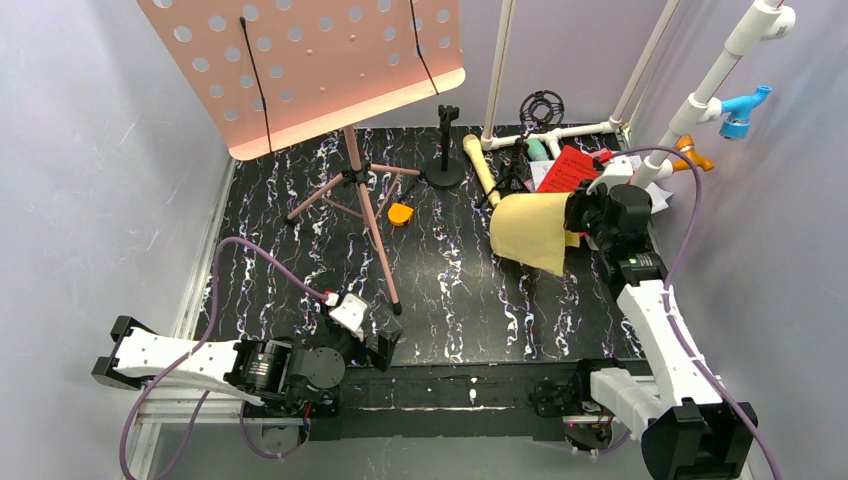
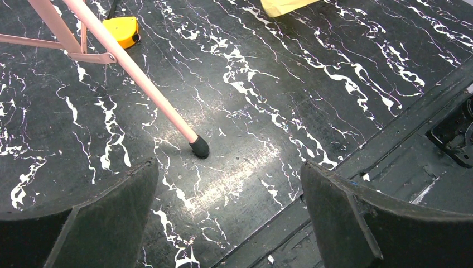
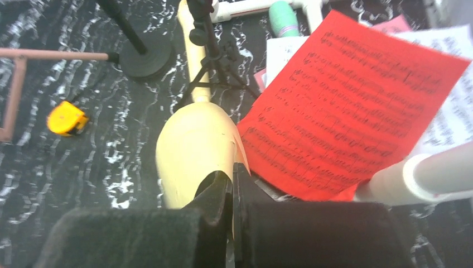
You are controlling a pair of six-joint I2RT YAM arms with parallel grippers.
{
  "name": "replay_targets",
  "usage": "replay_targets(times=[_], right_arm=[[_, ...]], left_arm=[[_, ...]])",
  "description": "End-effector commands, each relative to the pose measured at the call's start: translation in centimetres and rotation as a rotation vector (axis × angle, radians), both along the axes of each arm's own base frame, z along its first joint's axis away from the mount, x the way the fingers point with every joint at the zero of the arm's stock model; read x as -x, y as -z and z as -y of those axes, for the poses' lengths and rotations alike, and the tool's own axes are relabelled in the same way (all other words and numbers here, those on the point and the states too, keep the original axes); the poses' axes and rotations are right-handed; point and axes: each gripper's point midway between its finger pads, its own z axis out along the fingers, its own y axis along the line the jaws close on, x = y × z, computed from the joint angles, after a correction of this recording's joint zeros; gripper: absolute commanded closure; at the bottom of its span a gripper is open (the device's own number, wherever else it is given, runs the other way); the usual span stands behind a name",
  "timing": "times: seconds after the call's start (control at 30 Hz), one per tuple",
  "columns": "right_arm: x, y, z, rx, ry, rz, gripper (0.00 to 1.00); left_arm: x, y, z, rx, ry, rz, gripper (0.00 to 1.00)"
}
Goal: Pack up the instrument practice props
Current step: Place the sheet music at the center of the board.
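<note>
Right hand: the right gripper is pressed shut on the edge of the yellow sheet, which hangs curled from the jaws over the right part of the table.
Left hand: the left gripper is spread wide and holds nothing; it is well above the near left part of the table.
In front of left hand: the black foot of one pink tripod leg stands on the table just beyond the open fingers, apart from them.
Surface: the table is black with white marble veins; a plain dark strip runs along its near edge.
Room: pale grey walls close the table on the left, far and right sides.
Music board: the pink perforated board stands tilted on the tripod at the far left.
Papers: the red sheet lies on white sheets in the far right corner.
Microphones: the beige microphone lies near the far edge, partly behind a small black tripod; the teal microphone is against the far edge.
Other things: a black stand with round base and a yellow tape measure are between the tripod and the papers.
In the way: the white pipe frame crosses the far right corner, over the papers and just beside the right gripper.
</note>
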Motion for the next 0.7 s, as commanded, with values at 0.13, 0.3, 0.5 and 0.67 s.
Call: replay_targets(times=[0.13, 0.3, 0.5, 0.67], right_arm=[[-2.9, -4.1, 2.5, 0.437, 0.009, 0.142, 0.99], [-3.4, -1.8, 2.0, 0.643, -0.087, 0.08, 0.99], [-4.8, -1.1, 3.5, 0.818, -0.076, -0.007, 0.99], [-6.8, -3.0, 4.5, 0.913, -0.038, -0.024, 0.99]], left_arm=[[1.8, -0.6, 1.3, 0.033, 0.071, 0.016, 0.02], [1.8, -0.5, 1.1, 0.034, 0.069, 0.011, 0.02], [1.7, -0.6, 0.8, 0.045, 0.065, 0.007, 0.02], [1.7, -0.6, 0.8, 0.042, 0.065, 0.005, 0.02]])
